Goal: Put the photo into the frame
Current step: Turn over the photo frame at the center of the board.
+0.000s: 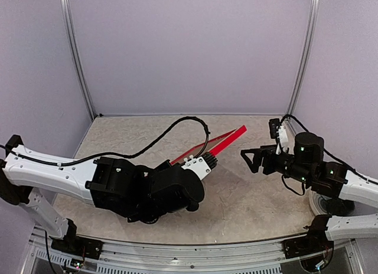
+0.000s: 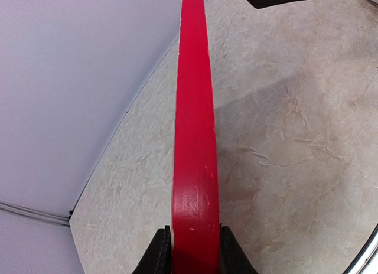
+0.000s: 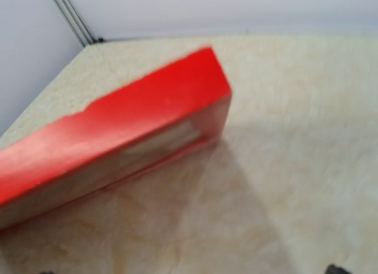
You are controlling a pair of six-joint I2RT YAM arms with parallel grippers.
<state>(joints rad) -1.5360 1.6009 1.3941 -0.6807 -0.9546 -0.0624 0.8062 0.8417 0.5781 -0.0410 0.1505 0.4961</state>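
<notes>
Overhead, a beige marbled table (image 1: 248, 197) fills the floor of a small booth with pale lavender walls (image 1: 189, 49) and thin metal posts (image 1: 77, 55) at the back corners. A black cable (image 1: 177, 123) arches over the surface from the left arm toward 12 o'clock. The frame (image 1: 227, 141) is near the middle of the table, a little toward 12 o'clock, and stands on edge instead of lying flat. Its long axis runs from 8 o'clock to 2 o'clock, and its free end points to 2 o'clock. The left gripper (image 1: 207, 162) has narrow jaws pinching the frame at its 8 o'clock end. In the left wrist view the black fingertips (image 2: 158, 253) press both sides of the red edge, which runs straight away toward 12 o'clock. I cannot tell whether the lower side of the frame touches the table. The right gripper (image 1: 248, 160) sits toward 3 o'clock, near the frame's free end but apart from it, with its jaws spread wide and nothing between them. In the right wrist view the frame's corner is blurred, with a pale sheen under the red edge. I cannot tell what fills the frame's opening.
</notes>
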